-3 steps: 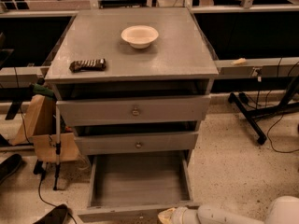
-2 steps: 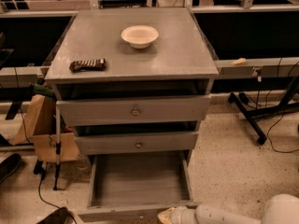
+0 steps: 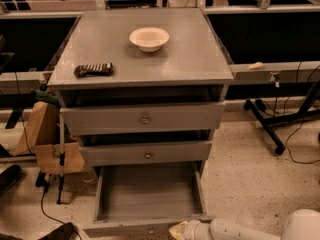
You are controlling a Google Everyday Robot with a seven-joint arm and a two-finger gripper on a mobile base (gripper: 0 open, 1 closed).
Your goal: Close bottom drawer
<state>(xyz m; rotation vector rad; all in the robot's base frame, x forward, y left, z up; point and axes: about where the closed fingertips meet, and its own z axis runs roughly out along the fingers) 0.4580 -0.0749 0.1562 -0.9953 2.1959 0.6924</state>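
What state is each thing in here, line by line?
bottom drawer: pulled far out, empty.
middle drawer: in, or nearly so.
top drawer: in, or nearly so.
bowl: upright on the cabinet top, looks empty.
snack packet: flat on the cabinet top.
hand: low, at the bottom drawer's front edge.

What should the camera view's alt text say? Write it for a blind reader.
A grey three-drawer cabinet has its bottom drawer pulled out, with the robot's gripper low at that drawer's front edge, right of centre. A white bowl and a dark packet sit on top.
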